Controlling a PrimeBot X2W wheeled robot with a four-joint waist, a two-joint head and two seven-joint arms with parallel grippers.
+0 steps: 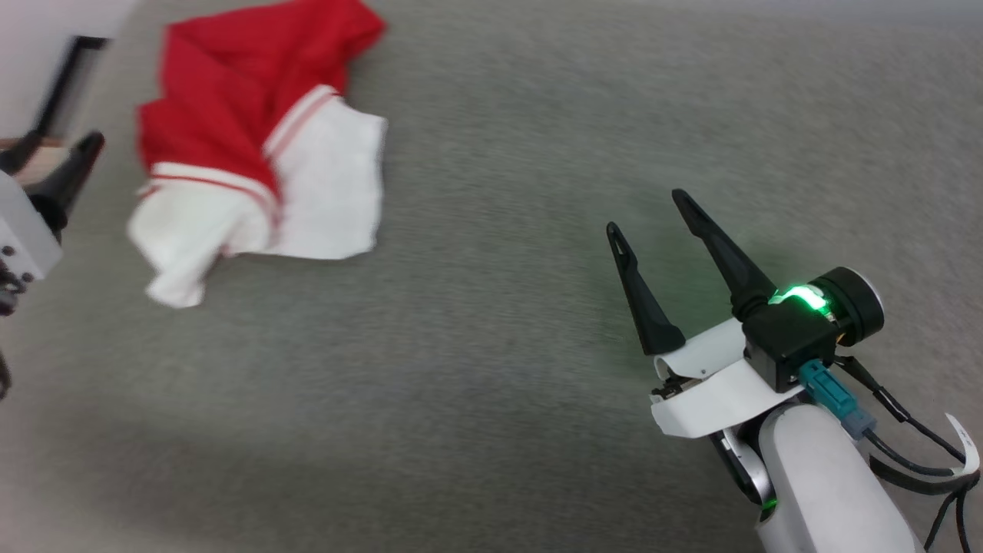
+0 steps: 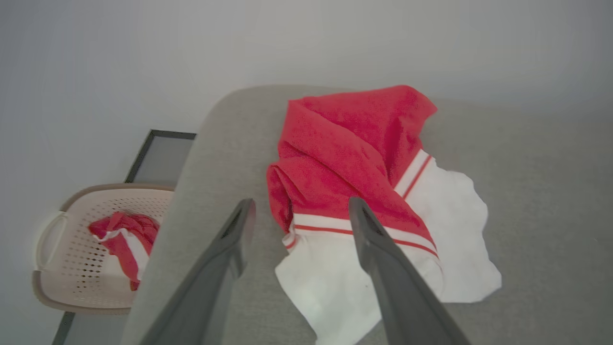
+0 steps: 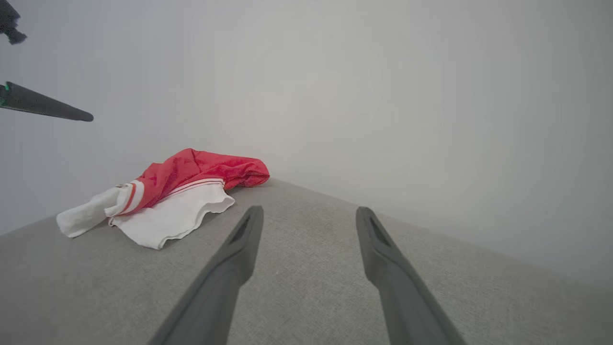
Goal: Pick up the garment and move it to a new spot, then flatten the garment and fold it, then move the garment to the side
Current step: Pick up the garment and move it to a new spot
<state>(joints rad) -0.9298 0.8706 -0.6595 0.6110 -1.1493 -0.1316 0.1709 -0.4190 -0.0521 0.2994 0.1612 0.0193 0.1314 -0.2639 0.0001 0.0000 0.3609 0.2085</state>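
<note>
The garment [image 1: 253, 146] lies crumpled at the far left of the grey padded surface [image 1: 499, 322], red body bunched behind, white sleeves spread in front. My left gripper [image 1: 63, 138] stands open at the left edge of the head view, just beside the garment. In the left wrist view the left gripper [image 2: 301, 205] hovers over the garment [image 2: 354, 139] near the striped trim, nothing between its fingers. My right gripper [image 1: 647, 213] is open at the lower right, well away from the cloth. The right wrist view shows the right gripper [image 3: 310, 211] empty, the garment [image 3: 191, 175] ahead to its left.
Past the surface's left edge a beige perforated basket [image 2: 52, 287] sits on the floor, holding another red-and-white cloth [image 2: 127, 235]. A dark frame [image 2: 158, 153] lies beside it. A pale wall rises behind the surface. One finger of the left gripper [image 3: 48, 106] appears in the right wrist view.
</note>
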